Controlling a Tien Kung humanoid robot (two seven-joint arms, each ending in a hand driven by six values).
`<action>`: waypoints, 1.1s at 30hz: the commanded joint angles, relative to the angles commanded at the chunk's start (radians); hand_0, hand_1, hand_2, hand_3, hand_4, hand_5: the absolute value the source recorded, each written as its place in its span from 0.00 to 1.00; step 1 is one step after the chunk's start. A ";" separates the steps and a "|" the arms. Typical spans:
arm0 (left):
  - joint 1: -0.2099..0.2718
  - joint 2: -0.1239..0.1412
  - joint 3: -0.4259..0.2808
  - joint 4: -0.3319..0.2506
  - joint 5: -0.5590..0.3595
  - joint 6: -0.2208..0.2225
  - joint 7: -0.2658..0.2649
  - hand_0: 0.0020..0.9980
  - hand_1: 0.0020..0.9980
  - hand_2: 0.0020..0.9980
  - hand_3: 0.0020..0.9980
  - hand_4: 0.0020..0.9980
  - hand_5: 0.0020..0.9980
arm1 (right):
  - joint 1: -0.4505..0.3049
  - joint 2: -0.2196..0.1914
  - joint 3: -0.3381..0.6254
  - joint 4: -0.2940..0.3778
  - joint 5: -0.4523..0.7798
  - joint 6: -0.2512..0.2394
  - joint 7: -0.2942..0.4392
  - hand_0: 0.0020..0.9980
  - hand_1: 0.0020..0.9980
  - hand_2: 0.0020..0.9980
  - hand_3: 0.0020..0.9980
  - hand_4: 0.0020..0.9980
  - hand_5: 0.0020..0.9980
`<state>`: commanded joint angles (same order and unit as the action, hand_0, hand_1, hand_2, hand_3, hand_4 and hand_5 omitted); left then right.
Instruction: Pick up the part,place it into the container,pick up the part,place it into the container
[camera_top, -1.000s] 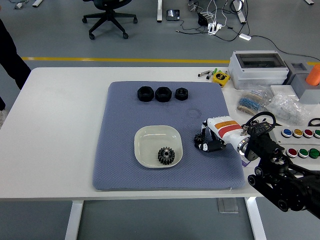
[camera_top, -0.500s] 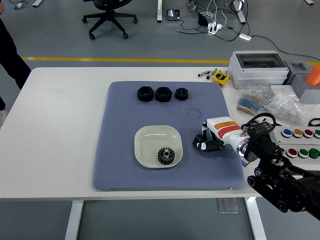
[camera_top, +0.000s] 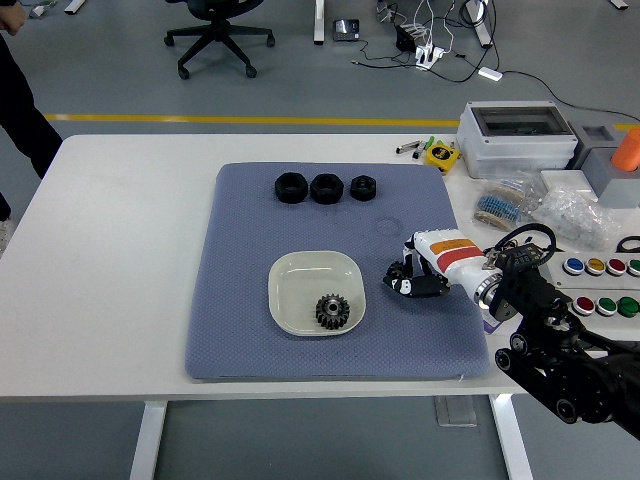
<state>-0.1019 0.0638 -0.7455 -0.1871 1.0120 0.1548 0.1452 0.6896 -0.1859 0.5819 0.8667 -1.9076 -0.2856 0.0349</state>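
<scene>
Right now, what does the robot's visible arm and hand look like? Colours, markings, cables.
Only the right arm shows: black, chunky jointed segments with round bolt-like fittings, and a black cable looping above the wrist. A silver ring joins it to the right hand, whose back is a white shell crossed by an orange-red band; the fingers are black with white tips.

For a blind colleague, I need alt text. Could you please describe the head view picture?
The robot's right hand, fingers curled, hovers over a blue-grey mat just right of a white dish that holds a black gear. Three black nuts lie in a row at the mat's far edge. Boxes and bags crowd the white table on the right.
</scene>
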 joint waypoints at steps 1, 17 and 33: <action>0.000 0.000 0.000 0.000 -0.001 0.000 0.000 0.74 0.70 0.66 0.58 0.64 0.61 | 0.000 -0.001 0.006 0.012 -0.001 -0.001 0.000 0.04 0.04 0.13 0.27 0.75 0.58; -0.002 0.002 0.011 0.001 -0.022 0.002 -0.004 0.74 0.70 0.66 0.58 0.64 0.61 | 0.020 -0.011 -0.010 0.214 -0.042 0.000 -0.014 0.04 0.03 0.13 0.27 0.75 0.58; -0.003 0.003 0.011 0.001 -0.024 0.002 -0.004 0.74 0.70 0.66 0.58 0.64 0.61 | 0.032 0.014 -0.152 0.252 -0.024 0.013 -0.009 0.04 0.04 0.14 0.29 0.77 0.55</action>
<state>-0.1049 0.0669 -0.7340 -0.1859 0.9884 0.1572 0.1410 0.7215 -0.1715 0.4303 1.1191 -1.9313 -0.2726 0.0257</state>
